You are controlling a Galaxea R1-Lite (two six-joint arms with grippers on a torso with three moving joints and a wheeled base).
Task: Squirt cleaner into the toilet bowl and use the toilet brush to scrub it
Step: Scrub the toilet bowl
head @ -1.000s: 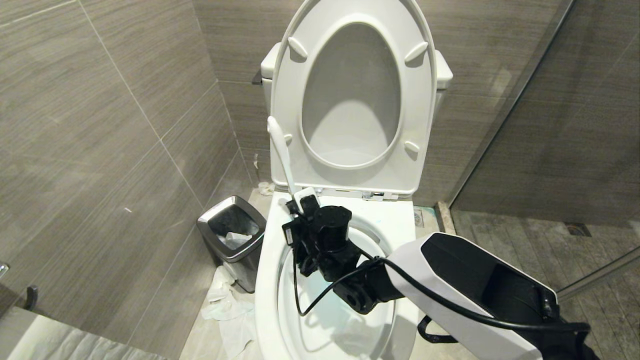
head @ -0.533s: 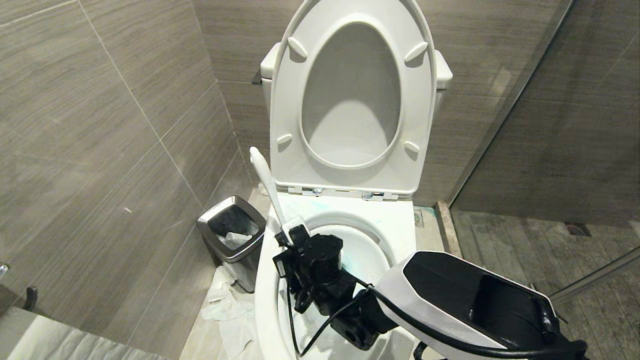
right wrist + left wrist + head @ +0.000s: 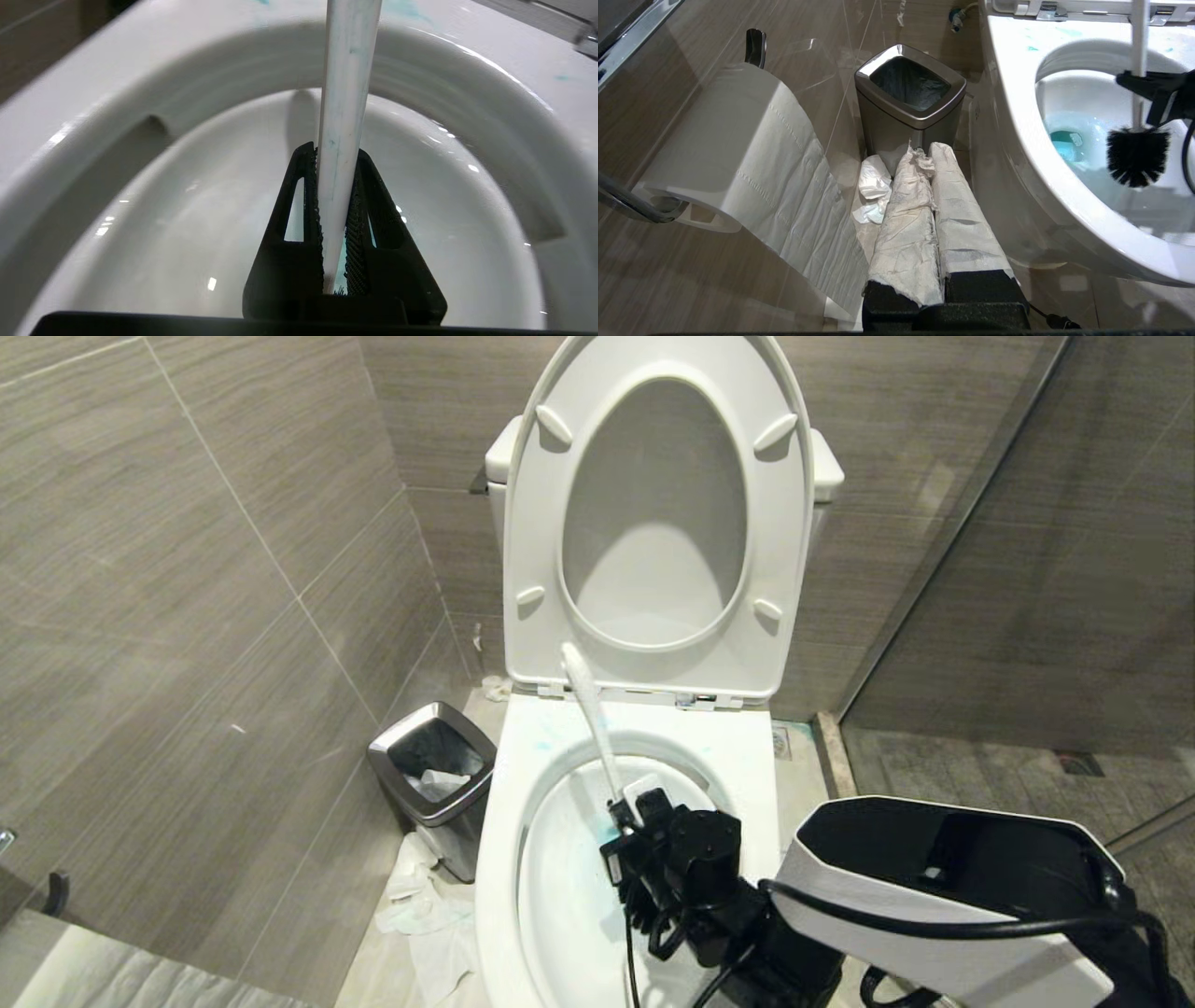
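Toilet brush (image 3: 592,719) head visible below right end effector (image 3: 627,814).

Around me the walls (image 3: 187,569) are large grey-brown tiles with a wood-grain look, meeting in a corner. To my right a glass partition (image 3: 980,523) fronts a shower floor with a drain (image 3: 1081,763). A small chrome-rimmed bin (image 3: 431,784) stands by the left wall, crumpled tissue (image 3: 420,915) beside it. A paper roll (image 3: 728,154) hangs on a metal holder.

No text, label, brand or number is readable anywhere.
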